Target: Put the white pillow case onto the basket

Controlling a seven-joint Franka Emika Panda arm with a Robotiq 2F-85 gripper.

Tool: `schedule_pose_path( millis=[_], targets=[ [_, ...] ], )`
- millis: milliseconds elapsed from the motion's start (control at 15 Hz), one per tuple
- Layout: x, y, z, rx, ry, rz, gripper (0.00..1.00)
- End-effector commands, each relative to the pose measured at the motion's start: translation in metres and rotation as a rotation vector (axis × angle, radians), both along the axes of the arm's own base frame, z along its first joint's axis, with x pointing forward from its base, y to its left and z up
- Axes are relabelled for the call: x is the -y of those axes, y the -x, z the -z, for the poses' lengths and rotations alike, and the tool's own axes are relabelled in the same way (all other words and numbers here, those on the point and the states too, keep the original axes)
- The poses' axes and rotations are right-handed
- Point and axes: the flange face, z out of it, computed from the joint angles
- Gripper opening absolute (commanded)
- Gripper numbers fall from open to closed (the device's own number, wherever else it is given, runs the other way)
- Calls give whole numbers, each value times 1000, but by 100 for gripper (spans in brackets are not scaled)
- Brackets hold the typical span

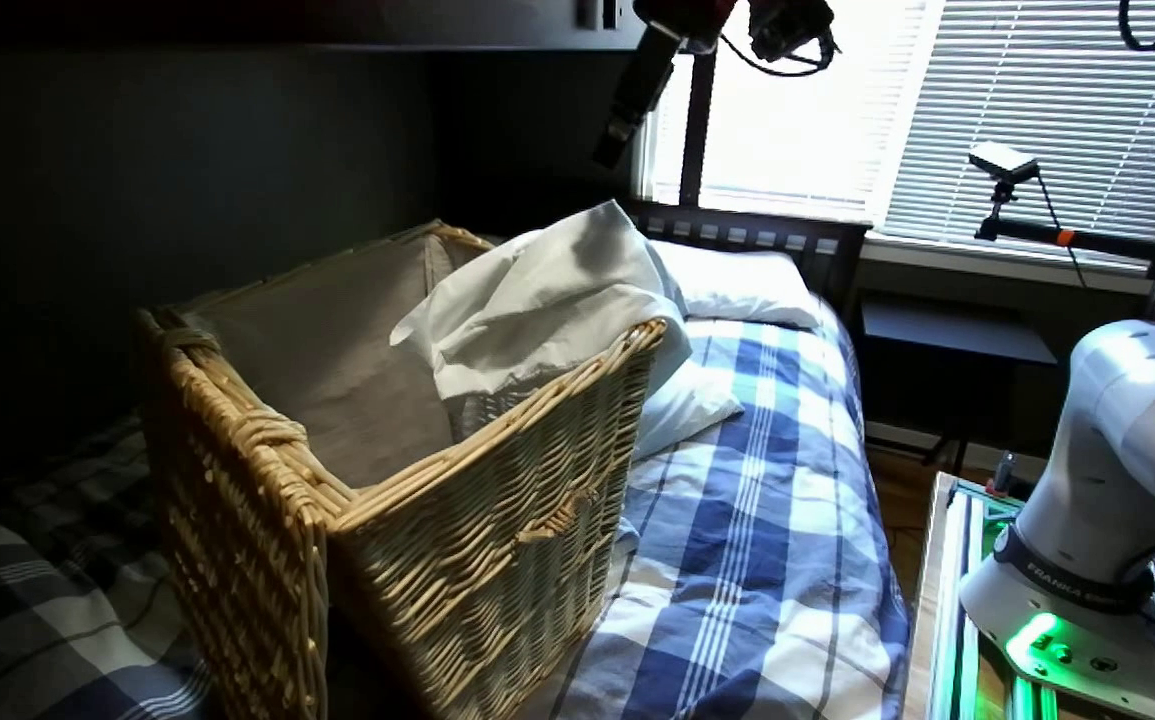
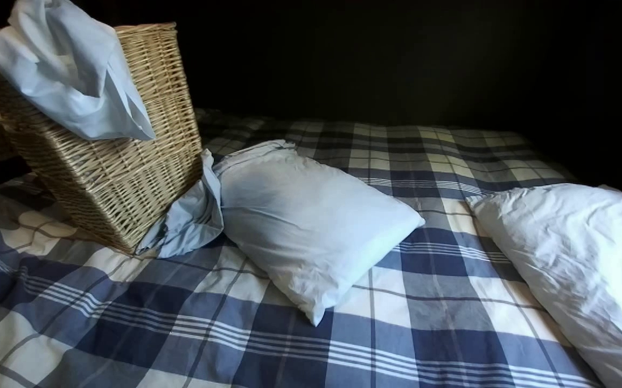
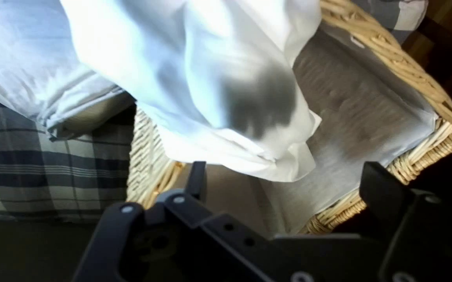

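The white pillow case [image 1: 547, 300] is a limp, wrinkled cloth draped over a rim corner of the basket [image 1: 507, 560]. Part of it lies over the basket's opening and part hangs down outside; the outer part shows in an exterior view [image 2: 74, 81]. The tan wicker basket also shows there [image 2: 149, 102], standing on the bed. My gripper [image 1: 617, 140] is above the basket, apart from the cloth. In the wrist view my gripper [image 3: 284, 170] has its fingers wide apart with nothing between them. The pillow case [image 3: 202, 86] and the basket's braided rim [image 3: 398, 47] lie below it.
A plump white pillow [image 2: 316, 226] lies beside the basket, with a crumpled grey-white cloth [image 2: 195, 221] between them. Another white pillow [image 2: 574, 258] lies farther along the bed [image 2: 267, 350]. A dark overhang [image 1: 287, 25] is above the bed, and a dark wall stands behind.
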Motion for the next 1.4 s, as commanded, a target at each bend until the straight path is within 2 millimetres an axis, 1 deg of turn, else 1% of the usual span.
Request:
schedule_pose_path(
  millis=[0, 67, 133, 200, 267, 467, 1333],
  targets=[
    [39, 24, -7, -58, 88, 85, 100],
    [50, 28, -8, -60, 109, 106, 100],
    [35, 15, -11, -44, 66, 60, 100],
    [40, 17, -14, -40, 69, 69, 100],
    [41, 17, -16, -38, 67, 69, 100],
    [37, 15, -12, -44, 70, 61, 100],
    [37, 15, -12, -45, 70, 61, 100]
  ],
)
